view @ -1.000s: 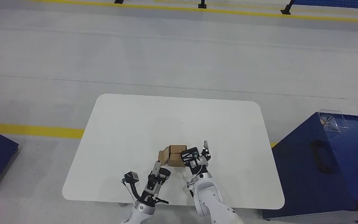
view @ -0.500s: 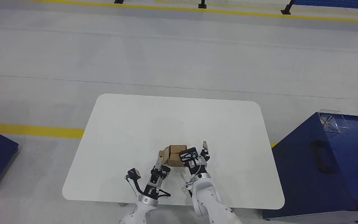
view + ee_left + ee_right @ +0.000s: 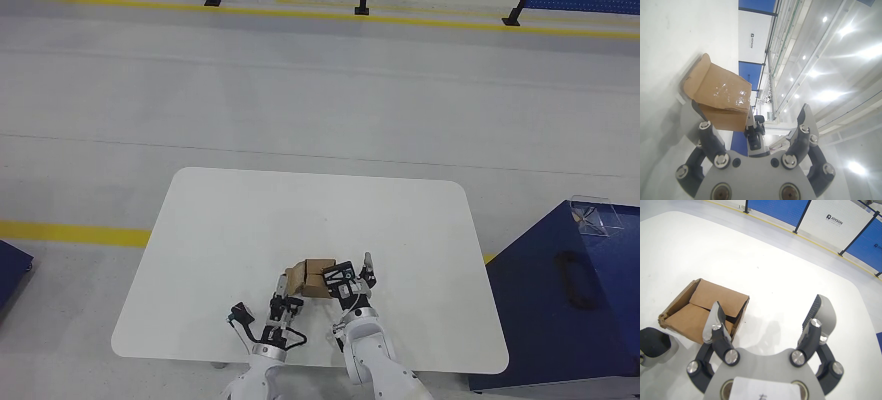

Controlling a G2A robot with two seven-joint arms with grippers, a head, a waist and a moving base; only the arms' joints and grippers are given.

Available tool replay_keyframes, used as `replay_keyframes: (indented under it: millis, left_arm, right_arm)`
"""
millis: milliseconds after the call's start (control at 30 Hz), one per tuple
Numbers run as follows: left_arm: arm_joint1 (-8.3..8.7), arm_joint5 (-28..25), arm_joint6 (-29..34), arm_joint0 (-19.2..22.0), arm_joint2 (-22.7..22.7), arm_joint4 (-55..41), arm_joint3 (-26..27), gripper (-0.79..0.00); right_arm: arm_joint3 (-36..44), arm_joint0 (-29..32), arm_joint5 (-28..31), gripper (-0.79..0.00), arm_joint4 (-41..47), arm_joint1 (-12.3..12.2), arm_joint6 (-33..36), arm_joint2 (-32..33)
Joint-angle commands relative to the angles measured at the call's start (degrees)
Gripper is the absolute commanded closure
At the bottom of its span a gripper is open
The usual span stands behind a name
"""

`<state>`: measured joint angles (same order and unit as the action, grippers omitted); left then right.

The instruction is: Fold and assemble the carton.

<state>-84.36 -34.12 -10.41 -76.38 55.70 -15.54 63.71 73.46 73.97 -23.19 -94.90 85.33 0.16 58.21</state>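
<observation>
A small brown carton sits on the white table near its front edge, its top open with flaps folded inward. My left gripper is at the carton's front-left side and stands open. One of its fingers lies low against the carton's taped wall. My right gripper is open at the carton's right side. Its left finger hangs over the carton's near corner, and the other finger is above bare table.
A blue ramp-shaped unit stands beside the table's right edge. The table's back and both sides are bare white surface. Yellow floor lines run past the table.
The left arm has swung in closer under the carton's front-left side. The carton and the right gripper have stayed put.
</observation>
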Motion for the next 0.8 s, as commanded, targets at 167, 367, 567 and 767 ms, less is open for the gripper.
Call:
replay_keyframes:
  millis: [167,367,567,767]
  left_arm:
    - [-1.19,-1.2,-0.8,1.8,-0.4,-1.9,-3.6,-0.785]
    - [-2.30,-4.7,-1.4,3.3,-0.4,-4.9,-6.1,-0.785]
    - [-3.04,-10.3,0.4,4.2,0.7,-8.9,-7.4,-0.785]
    - [-3.62,-18.2,3.5,5.2,2.0,-12.6,-8.9,-0.785]
  right_arm:
    - [0.6,0.6,0.5,-0.785,-0.8,0.1,0.2,0.5]
    - [0.8,0.9,0.9,-0.785,-1.7,0.1,0.5,0.8]
    - [1.3,1.5,1.0,-0.785,-2.5,0.2,0.7,1.1]
    - [1.9,2.0,1.1,-0.785,-3.3,0.2,0.9,1.5]
